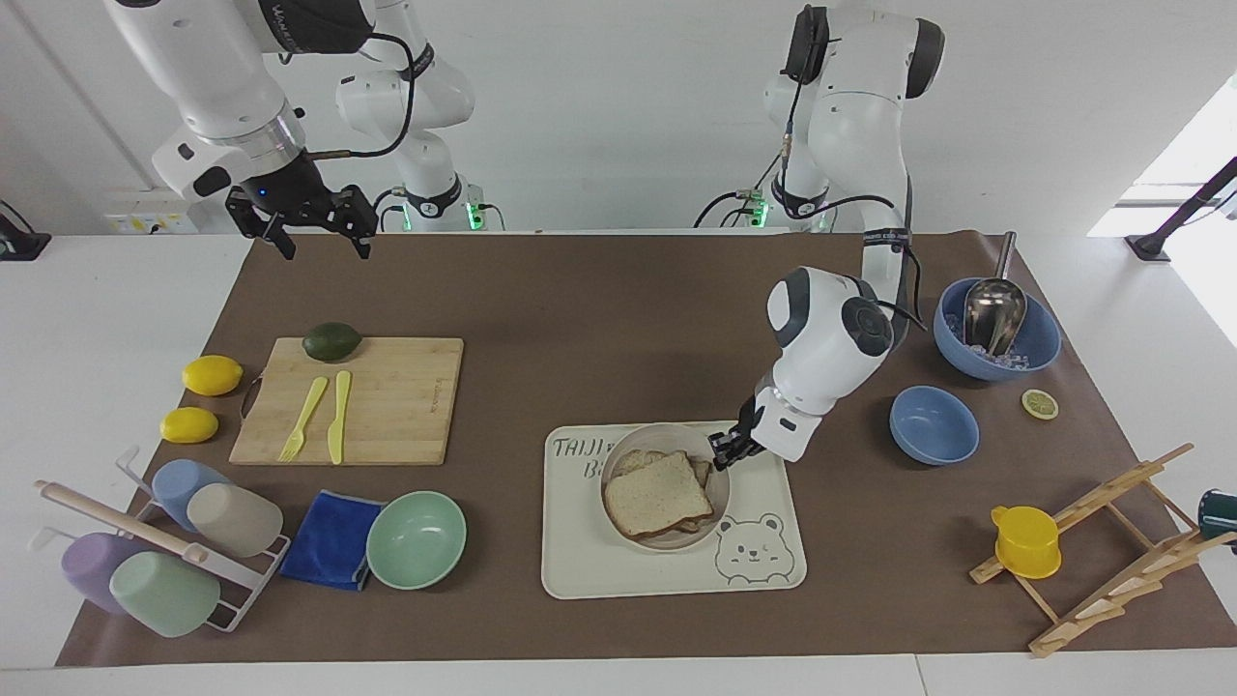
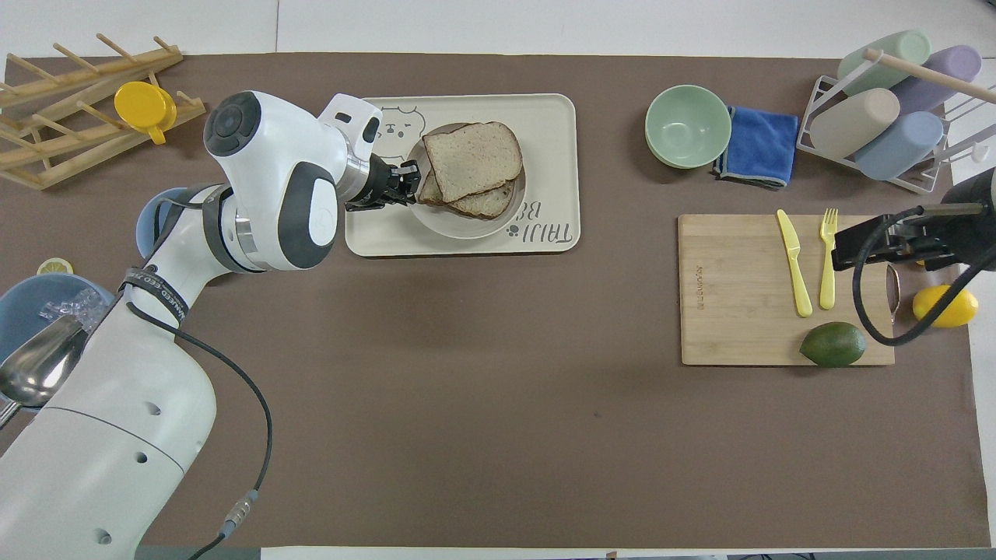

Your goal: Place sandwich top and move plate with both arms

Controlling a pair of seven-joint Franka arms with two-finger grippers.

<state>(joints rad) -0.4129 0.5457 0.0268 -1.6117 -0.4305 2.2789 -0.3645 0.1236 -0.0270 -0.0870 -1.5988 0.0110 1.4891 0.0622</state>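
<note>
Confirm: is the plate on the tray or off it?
On it: the plate sits wholly inside the tray outline, beside the bear drawing.

A robotics lab staged as a kitchen: two white arms mounted at a counter spread with brown paper, bare white walls, cables and tableware laid out

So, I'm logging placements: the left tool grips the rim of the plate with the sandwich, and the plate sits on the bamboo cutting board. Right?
Not quite. The left tool does grip the rim of the plate with the sandwich top on it, but the plate is over the cream bear tray, not the bamboo cutting board. The facing view shows it.
</note>
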